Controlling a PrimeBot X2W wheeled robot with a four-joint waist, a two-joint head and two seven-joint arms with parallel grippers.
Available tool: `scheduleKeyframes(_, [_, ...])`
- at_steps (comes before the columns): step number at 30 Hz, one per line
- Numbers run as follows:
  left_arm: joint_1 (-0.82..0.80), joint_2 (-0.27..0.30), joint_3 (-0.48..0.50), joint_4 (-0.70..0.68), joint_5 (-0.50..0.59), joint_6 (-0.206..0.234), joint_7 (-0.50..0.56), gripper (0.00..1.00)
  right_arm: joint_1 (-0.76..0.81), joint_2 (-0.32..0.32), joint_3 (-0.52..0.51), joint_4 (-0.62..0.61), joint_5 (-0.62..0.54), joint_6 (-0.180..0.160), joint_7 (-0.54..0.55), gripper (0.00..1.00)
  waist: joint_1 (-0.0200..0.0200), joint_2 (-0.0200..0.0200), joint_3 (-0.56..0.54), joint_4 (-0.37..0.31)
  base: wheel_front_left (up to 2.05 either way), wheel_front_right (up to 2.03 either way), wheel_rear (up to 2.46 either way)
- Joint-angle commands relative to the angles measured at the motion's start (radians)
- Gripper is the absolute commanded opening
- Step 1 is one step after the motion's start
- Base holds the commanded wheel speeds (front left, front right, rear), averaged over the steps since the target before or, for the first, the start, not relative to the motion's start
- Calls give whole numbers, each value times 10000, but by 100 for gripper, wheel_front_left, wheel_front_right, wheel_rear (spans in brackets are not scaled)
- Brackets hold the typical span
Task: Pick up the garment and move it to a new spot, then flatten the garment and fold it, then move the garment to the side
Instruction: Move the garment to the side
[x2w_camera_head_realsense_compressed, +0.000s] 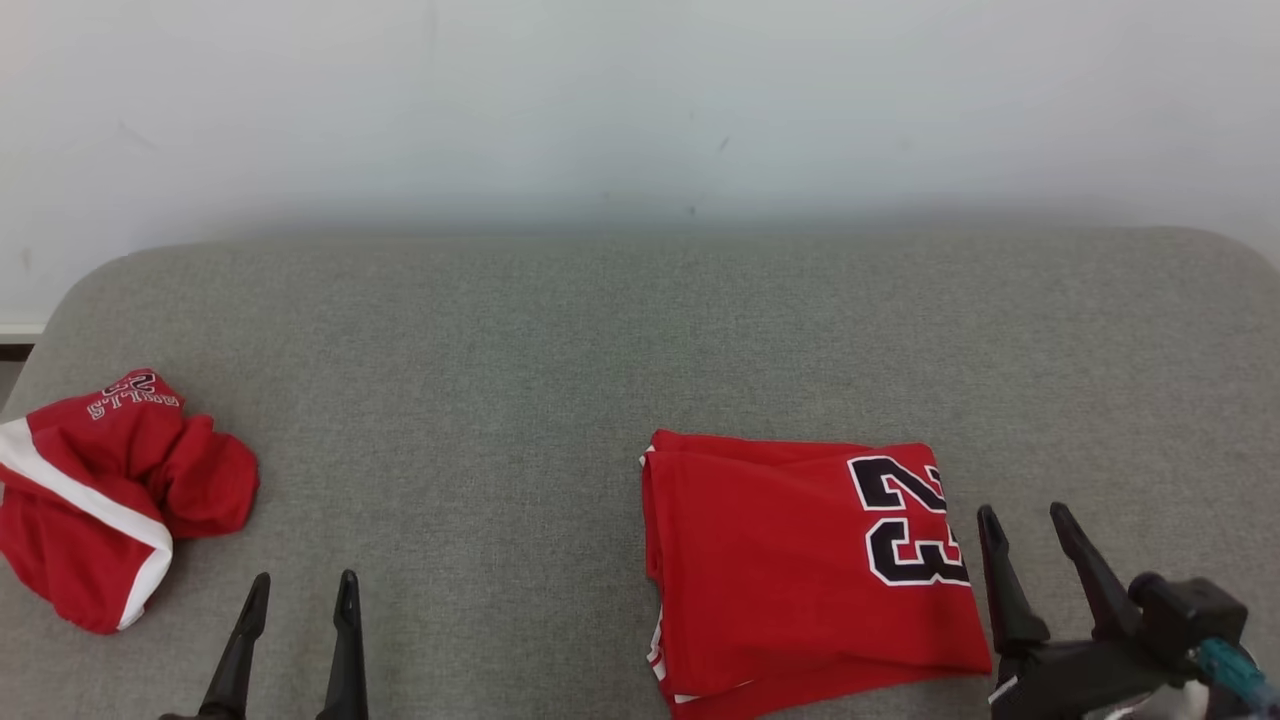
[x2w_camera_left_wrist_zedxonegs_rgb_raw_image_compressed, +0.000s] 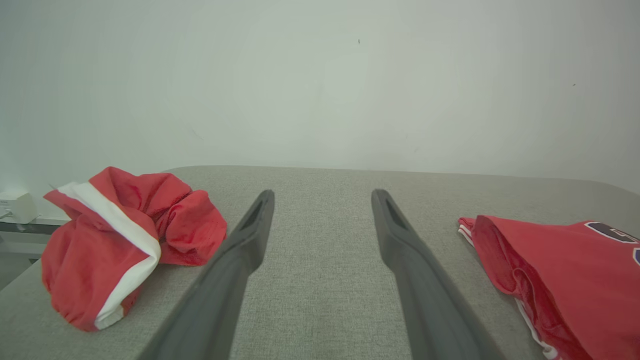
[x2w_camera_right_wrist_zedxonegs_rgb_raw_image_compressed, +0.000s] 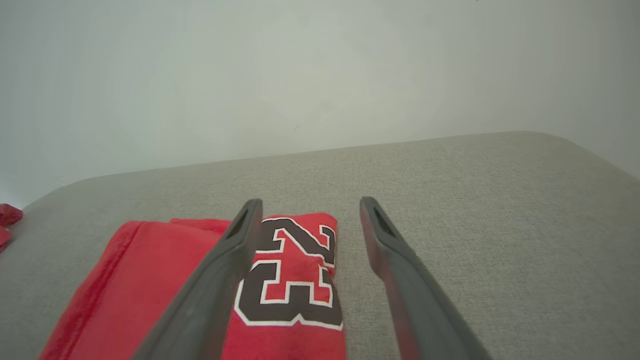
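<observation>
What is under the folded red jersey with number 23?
The folded jersey rests on the grey fabric surface. Its lower layers peek out at the edges; the surface beneath it is covered.

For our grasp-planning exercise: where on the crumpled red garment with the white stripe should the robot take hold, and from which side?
Probably the rounded bunch at the right side of the crumpled garment, approached from above and from its right by the open left gripper, which is nearest. That lobe stands up off the grey surface, giving folds to pinch.
</observation>
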Motion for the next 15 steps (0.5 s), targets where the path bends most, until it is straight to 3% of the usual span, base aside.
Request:
scheduleKeyframes(1, [-114, -11, -29, -12, 49, 17, -30, 100, -231, -101, 52, 119, 8, -26, 79, 100, 0, 0, 112, 95, 0, 0, 0])
scheduleKeyframes(15, [-642, -81, -310, 222, -66, 17, -30, 100, -2001, -585, 695, 3407, 181, -26, 735, 100, 0, 0, 737, 714, 0, 0, 0])
